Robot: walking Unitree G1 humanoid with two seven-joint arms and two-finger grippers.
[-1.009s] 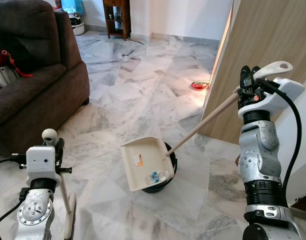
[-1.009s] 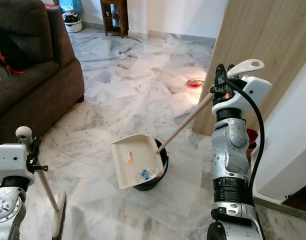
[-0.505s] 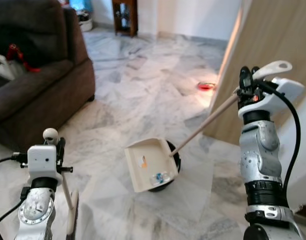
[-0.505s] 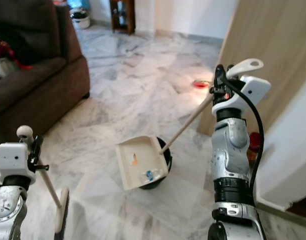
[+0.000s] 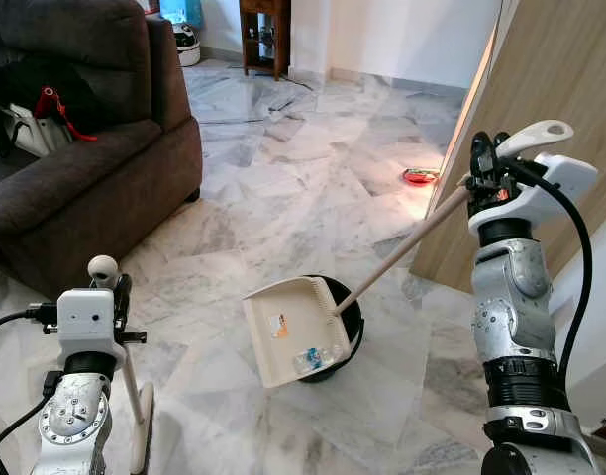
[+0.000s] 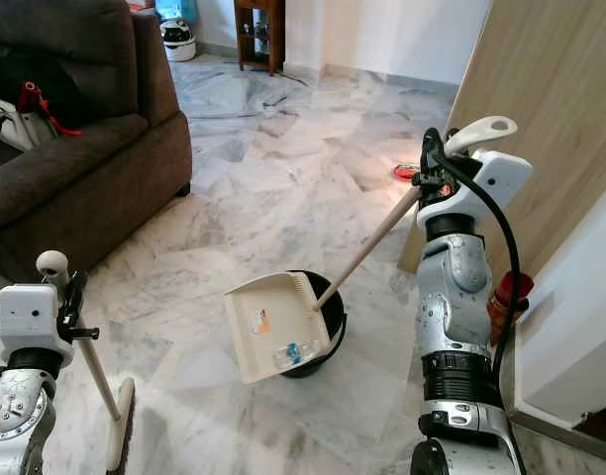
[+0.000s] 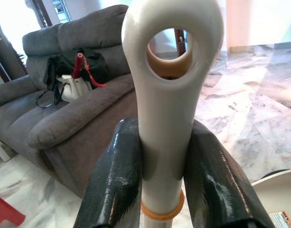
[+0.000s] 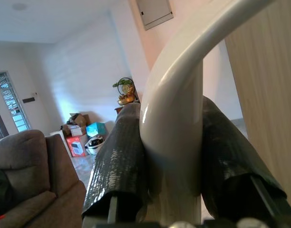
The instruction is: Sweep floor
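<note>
Up at shoulder height, the right gripper [image 8: 171, 156] is clamped on the top of the cream plastic dustpan's long handle [image 5: 402, 253], its arm bent upward so the pole slants down toward the middle of the floor. The cream plastic dustpan [image 5: 291, 328] hangs tilted over a small black round bin [image 5: 349, 319], its lower edge against the bin's rim. Inside the pan are a small orange-marked label stuck to it and a few bits of litter: clear, bluish crumpled pieces [image 5: 311, 356] gathered at the low end.

Down on the other side, the left gripper [image 7: 159, 156] squeezes the cream looped handle of a broom [image 7: 167, 85], both black fingers [image 7: 118, 175] pressed against its sides. The broom's pole runs down to a pale broom head [image 5: 142, 427] resting on the floor just beside the left arm.

Underfoot is glossy grey-white marble tiling [image 5: 273, 188]. A dark brown fabric sofa [image 5: 85, 168] stands to the left with a bag with red straps [image 5: 41, 124] on its seat. A light wooden panel [image 5: 551, 99] rises on the right, and a small red dish [image 5: 420, 177] sits on the floor near its foot. A dark wooden side table [image 5: 264, 35] stands by the far wall.
</note>
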